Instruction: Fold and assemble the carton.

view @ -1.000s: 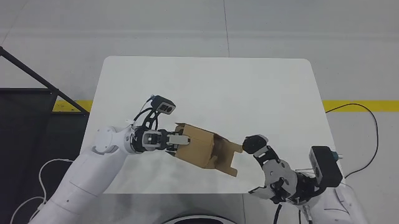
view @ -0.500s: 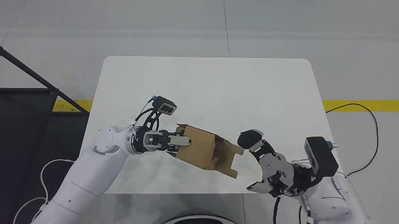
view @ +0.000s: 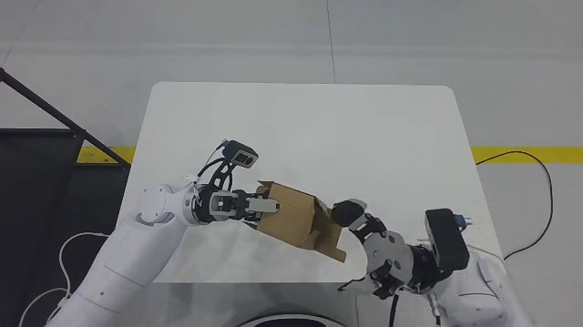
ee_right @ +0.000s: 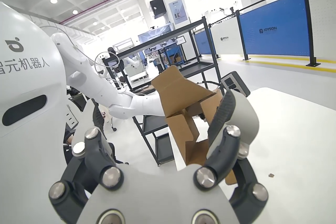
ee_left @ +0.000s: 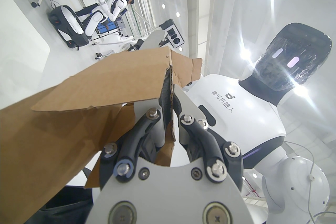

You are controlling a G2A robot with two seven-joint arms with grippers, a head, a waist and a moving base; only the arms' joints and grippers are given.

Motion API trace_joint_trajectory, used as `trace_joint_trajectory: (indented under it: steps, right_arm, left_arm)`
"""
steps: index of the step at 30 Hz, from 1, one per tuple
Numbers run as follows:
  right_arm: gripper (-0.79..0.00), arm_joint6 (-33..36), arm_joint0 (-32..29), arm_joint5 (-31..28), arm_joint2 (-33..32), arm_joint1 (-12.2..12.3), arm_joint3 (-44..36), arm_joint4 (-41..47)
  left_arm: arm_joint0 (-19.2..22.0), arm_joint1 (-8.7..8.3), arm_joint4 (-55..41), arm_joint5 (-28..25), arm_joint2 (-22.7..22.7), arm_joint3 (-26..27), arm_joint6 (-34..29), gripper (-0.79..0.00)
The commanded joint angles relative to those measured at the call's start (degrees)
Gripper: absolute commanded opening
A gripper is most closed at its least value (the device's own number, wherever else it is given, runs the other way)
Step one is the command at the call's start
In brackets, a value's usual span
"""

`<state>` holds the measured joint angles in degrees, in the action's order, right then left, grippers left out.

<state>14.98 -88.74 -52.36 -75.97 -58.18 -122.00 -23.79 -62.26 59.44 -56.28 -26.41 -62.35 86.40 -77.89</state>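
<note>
A brown cardboard carton (view: pixel 296 218), partly folded, is held well above the table's (view: pixel 364 127) near edge. My left gripper (view: pixel 264 206) is shut on a flap at its left end. In the left wrist view the fingers (ee_left: pixel 181 107) pinch the corrugated edge of the carton (ee_left: pixel 78 109). My right gripper (view: pixel 353 245) is open at the carton's right, open end, with its far fingertip touching the end flap. In the right wrist view the carton (ee_right: pixel 181 96) and its loose flaps sit between and beyond the spread fingers (ee_right: pixel 228 114) of that gripper (ee_right: pixel 162 117).
The white table spreads wide behind and to both sides of the carton. A black frame (view: pixel 36 108) stands off the table's left side. A cable (view: pixel 537 190) runs over the floor at the right.
My right gripper has moved left along the table's near edge until its finger meets the carton's open end. The left arm and the carton have stayed put.
</note>
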Motion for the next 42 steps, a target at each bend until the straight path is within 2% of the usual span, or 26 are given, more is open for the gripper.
trace_joint_trajectory:
  steps: [1,13,23,42]
  right_arm:
    - [0.0,0.37,-0.24,0.36,0.21,0.0,-0.45,-0.93]
    - [0.0,-0.52,-1.15,4.27,2.71,-0.4,-2.24,-4.07]
    - [0.0,5.7,2.15,9.85,6.21,-0.43,-2.49,2.08]
    - [0.0,9.96,5.64,14.88,10.19,-0.88,-2.62,3.11]
  left_arm:
    - [0.0,0.0,0.0,0.0,0.0,0.0,0.0,-0.785]
    - [0.0,0.0,0.0,0.0,0.0,0.0,0.0,-0.785]
    - [0.0,0.0,0.0,0.0,0.0,0.0,0.0,-0.785]
    - [0.0,0.0,0.0,0.0,0.0,0.0,0.0,-0.785]
